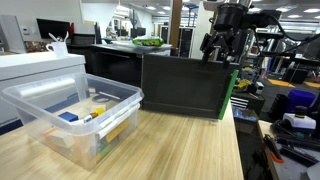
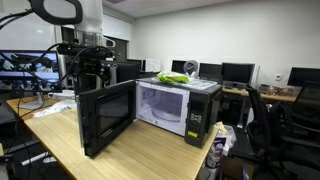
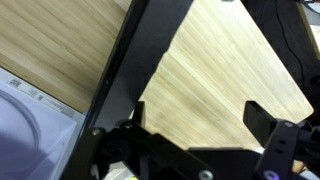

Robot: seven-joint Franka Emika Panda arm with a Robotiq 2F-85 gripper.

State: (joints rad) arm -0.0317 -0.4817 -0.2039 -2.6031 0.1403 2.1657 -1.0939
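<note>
The arm reached down from above, with its wrist close to vertical and the gripper (image 2: 92, 68) pointing at the table (image 2: 150, 152). It hung just over the top edge of the microwave door (image 2: 105, 118), near that edge's free end and away from the hinge. In both exterior views the dark fingers sat just above the door (image 1: 185, 85), which stood swung wide open and upright over the middle of the table.

In the wrist view the jaws of the gripper (image 3: 195, 140) stood wide apart with nothing between them. The door's top edge (image 3: 135, 70) ran as a dark diagonal band down toward one finger (image 3: 128, 135). Whether that finger touched the door could not be told.

The microwave (image 2: 185, 110) sat toward one end of the light wooden table, and its white inside was open to view. Something green (image 2: 172, 77) lay on its roof. In an exterior view a clear plastic bin (image 1: 70, 118) holding small coloured items stood near a corner of the table (image 1: 175, 150), close to the door.

The room was an open office or lab. A row of dark monitors (image 2: 235, 72) stood on desks behind the microwave, and an office chair (image 2: 265, 120) stood past the table's end.
</note>
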